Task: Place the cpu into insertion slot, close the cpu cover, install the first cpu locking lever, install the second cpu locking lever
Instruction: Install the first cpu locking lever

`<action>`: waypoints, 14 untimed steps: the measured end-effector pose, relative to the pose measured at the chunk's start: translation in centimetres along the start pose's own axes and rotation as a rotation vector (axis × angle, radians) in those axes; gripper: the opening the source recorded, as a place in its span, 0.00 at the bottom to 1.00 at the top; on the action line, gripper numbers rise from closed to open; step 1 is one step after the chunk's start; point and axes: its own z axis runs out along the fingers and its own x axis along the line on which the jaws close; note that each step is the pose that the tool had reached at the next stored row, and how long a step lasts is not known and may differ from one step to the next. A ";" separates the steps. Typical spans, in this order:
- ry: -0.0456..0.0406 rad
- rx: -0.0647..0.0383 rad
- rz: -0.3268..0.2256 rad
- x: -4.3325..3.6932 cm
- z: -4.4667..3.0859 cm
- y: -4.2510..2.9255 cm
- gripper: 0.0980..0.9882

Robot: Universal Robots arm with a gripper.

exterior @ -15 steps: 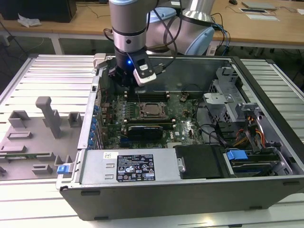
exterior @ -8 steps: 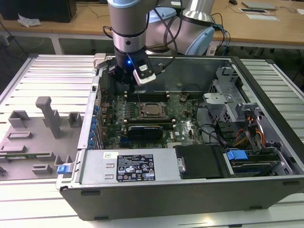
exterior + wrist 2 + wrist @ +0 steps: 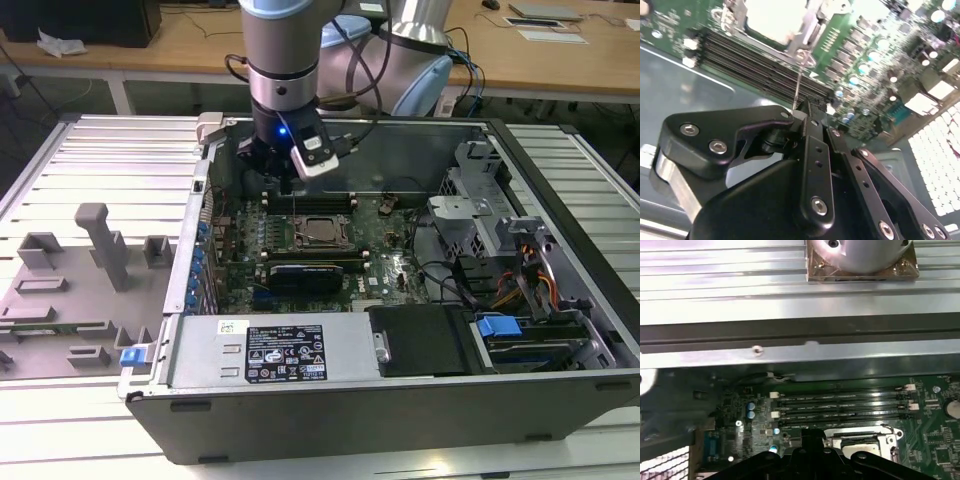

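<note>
Cpu (image 3: 320,232): silvery-tan square chip seated in socket. Ribbed metal surface (image 3: 110,150) carries open grey steel computer case (image 3: 400,430), green motherboard (image 3: 390,255) inside. Black hand (image 3: 802,107) shut empty beside thin wire locking lever (image 3: 797,82) standing above memory slots. Cpu cover (image 3: 855,432), dark metal frame, lies flat around chip.

I count one open computer case (image 3: 400,415), one green board (image 3: 395,265) inside, one chip (image 3: 322,231), one black card (image 3: 305,273), two banks of long memory slots (image 3: 840,400), two thin wire levers (image 3: 798,80), one grey power box (image 3: 200,362) bearing two labels (image 3: 287,357), one grey tray (image 3: 60,300) of holders, and one pincer (image 3: 288,188), mine.
</note>
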 end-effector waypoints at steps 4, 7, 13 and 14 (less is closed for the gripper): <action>-0.0001 0.000 0.000 -2.34 0.06 0.12 0.01; -0.0001 0.000 0.000 -3.85 0.10 0.20 0.01; -0.0268 -0.002 -0.007 -4.35 0.12 0.22 0.01; -0.0521 -0.003 -0.014 -4.26 0.14 0.21 0.01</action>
